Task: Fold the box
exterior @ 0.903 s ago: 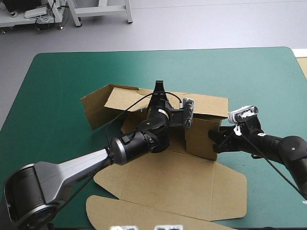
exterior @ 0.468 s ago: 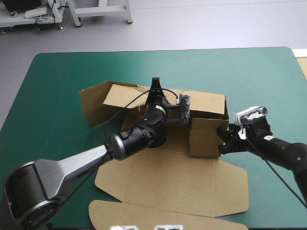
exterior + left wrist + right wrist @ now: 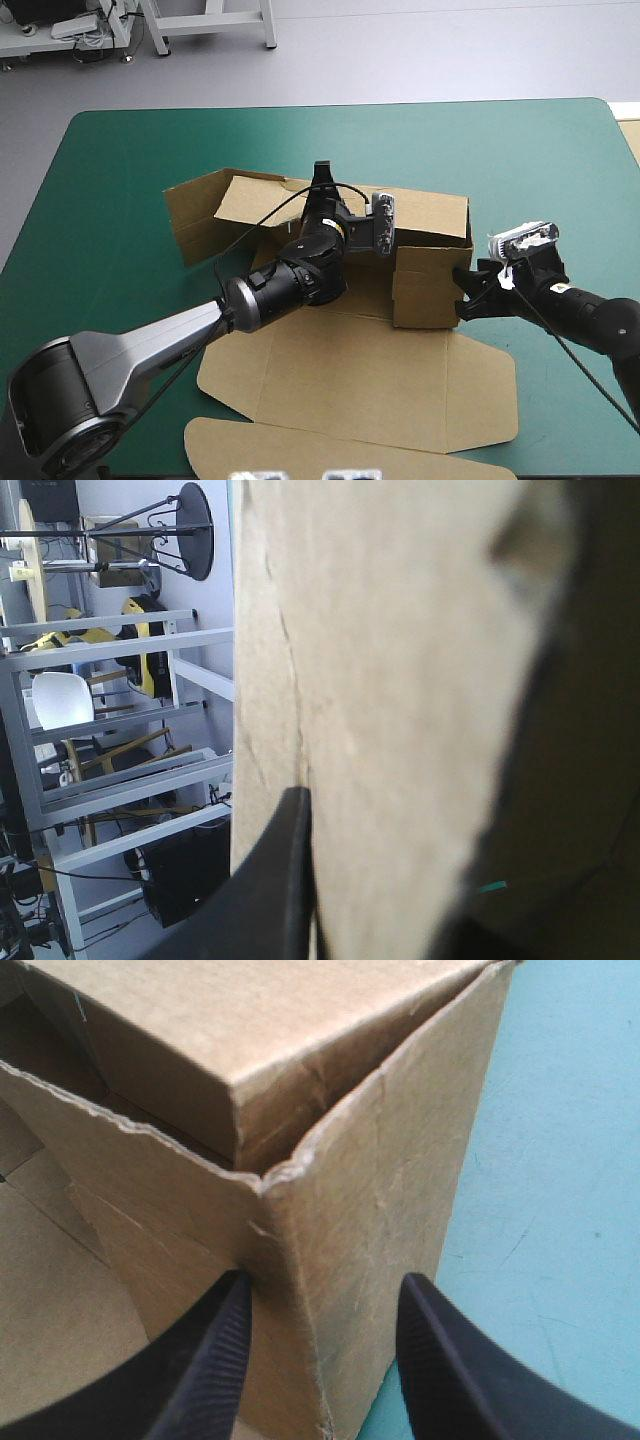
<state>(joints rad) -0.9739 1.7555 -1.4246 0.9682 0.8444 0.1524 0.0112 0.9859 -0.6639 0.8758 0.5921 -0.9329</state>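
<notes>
The creased, ragged-edged brown box (image 3: 345, 375) is being gripped at its far wall by the left jaws; its corner is being straddled by the open right jaws.

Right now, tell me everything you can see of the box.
The box is brown cardboard, creased and half folded on the teal-green table. Its back wall and right side wall stand up, a left flap splays outward, and the lid lies flat toward the near edge with rounded tabs. The left gripper has its jaws shut on the back wall; the right gripper has open jaws astride the standing right corner.
</notes>
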